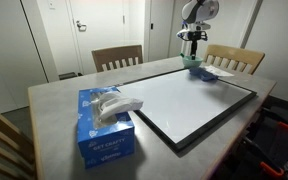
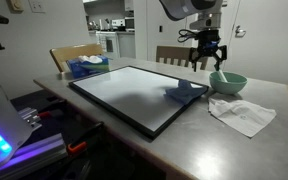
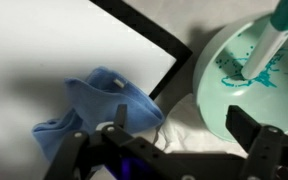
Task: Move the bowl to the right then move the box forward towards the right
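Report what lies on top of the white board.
Only a crumpled blue cloth lies on the white board, at its corner near the bowl. Whatever sits beneath the cloth is covered.

The bowl [image 2: 228, 82] sits hemmed between a blue cloth [image 2: 187, 93] and a white cloth [image 2: 242, 115], bare table [image 2: 276, 94] beyond.

Blue cloth [image 3: 99, 103] on white board [image 3: 44, 40], teal bowl [image 3: 234, 95] beside, perhaps holding utensil [image 3: 269, 40]

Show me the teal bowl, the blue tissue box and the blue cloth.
small round teal bowl [image 2: 227, 86]: exterior view, outer wall
blue cardboard tissue box [image 1: 109, 146]: exterior view, printed side
crumpled blue cloth [image 3: 96, 97]: wrist view, its middle
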`<act>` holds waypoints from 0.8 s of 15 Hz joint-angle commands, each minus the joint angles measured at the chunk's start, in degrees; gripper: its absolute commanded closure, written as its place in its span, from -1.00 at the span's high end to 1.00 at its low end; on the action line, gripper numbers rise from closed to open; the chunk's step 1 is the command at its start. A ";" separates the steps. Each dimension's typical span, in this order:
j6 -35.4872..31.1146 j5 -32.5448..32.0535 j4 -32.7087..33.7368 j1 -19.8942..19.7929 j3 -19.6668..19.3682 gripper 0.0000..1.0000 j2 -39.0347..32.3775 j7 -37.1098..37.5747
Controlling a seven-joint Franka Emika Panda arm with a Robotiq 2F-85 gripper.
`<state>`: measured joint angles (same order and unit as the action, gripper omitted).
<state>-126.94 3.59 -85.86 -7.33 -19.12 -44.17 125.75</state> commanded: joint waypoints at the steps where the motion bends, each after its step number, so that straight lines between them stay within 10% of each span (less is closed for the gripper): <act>1: 2.38 -3.61 -5.33 1.86 2.42 1.00 6.04 -5.35; 12: 3.98 -10.13 -7.19 6.90 5.63 1.00 9.01 -13.25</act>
<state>-123.16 -6.31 -93.28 -0.07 -13.85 -35.12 112.41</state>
